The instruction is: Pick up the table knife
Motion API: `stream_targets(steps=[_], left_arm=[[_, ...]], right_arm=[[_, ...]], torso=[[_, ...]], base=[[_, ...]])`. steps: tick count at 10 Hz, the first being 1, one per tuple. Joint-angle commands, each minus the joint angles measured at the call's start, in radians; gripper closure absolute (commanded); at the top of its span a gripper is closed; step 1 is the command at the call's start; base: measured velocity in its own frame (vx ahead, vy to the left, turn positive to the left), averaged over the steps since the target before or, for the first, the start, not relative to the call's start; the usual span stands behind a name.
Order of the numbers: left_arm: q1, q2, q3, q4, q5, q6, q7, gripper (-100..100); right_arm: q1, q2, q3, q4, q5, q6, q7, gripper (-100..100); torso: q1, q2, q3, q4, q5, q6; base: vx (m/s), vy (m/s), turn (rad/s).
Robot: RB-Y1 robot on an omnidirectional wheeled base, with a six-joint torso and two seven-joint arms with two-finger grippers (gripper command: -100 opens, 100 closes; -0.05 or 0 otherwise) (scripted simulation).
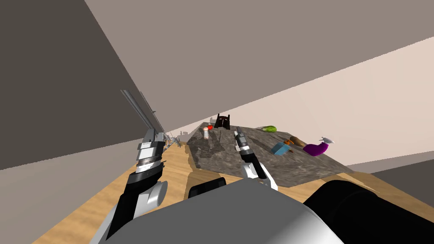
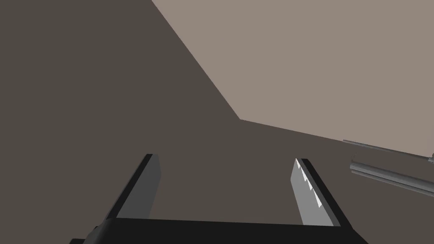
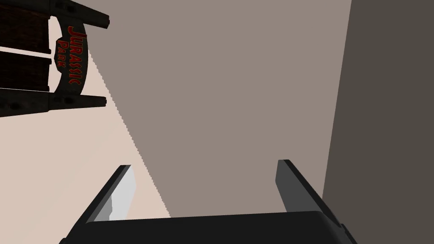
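The right wrist view reads red lettering on the gate (image 3: pixel 70 55) at the far edge of the marbled table (image 1: pixel 305 169), right gripper (image 1: pixel 237 132) above it and raised left gripper (image 1: pixel 132 91) both spread, and where the knife lies I cannot tell.

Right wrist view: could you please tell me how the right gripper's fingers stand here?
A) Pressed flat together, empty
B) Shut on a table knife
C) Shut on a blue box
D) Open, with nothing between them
D: the right gripper has its two fingers standing well apart, about a third of the picture's width, with nothing held between them.
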Motion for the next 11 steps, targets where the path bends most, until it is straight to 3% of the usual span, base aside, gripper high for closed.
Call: stream_targets(steps=[1, 5, 6, 8, 11], left_arm=[[0.000, 0.000, 0.000, 0.000, 0.000, 0.000, 0.000, 0], [0.000, 0.000, 0.000, 0.000, 0.000, 0.000, 0.000, 0], [0.000, 0.000, 0.000, 0.000, 0.000, 0.000, 0.000, 0], [0.000, 0.000, 0.000, 0.000, 0.000, 0.000, 0.000, 0], [0.000, 0.000, 0.000, 0.000, 0.000, 0.000, 0.000, 0]], right_arm=[[-0.003, -0.018, -0.015, 0.004, -0.002, 0.036, -0.005, -100], [-0.007, -0.086, -0.059, 0.076, 0.010, 0.136, -0.011, -100], [-0.007, -0.086, -0.059, 0.076, 0.010, 0.136, -0.011, -100], [-0.008, -0.131, -0.090, 0.126, 0.018, 0.195, -0.015, -100], [-0.009, -0.155, -0.106, 0.152, 0.021, 0.244, -0.017, -100]], torso=[[0.000, 0.000, 0.000, 0.000, 0.000, 0.000], [0.001, -0.001, 0.000, 0.000, 0.000, 0.001], [0.001, -0.001, 0.000, 0.000, 0.000, 0.000], [0.000, 0.000, 0.000, 0.000, 0.000, 0.000], [0.001, 0.000, 0.000, 0.000, 0.000, 0.000]], base=[[-0.025, 0.048, 0.065], [-0.021, 0.068, 0.131], [-0.020, 0.055, 0.072], [-0.027, 0.073, 0.173], [-0.021, 0.063, 0.101]])
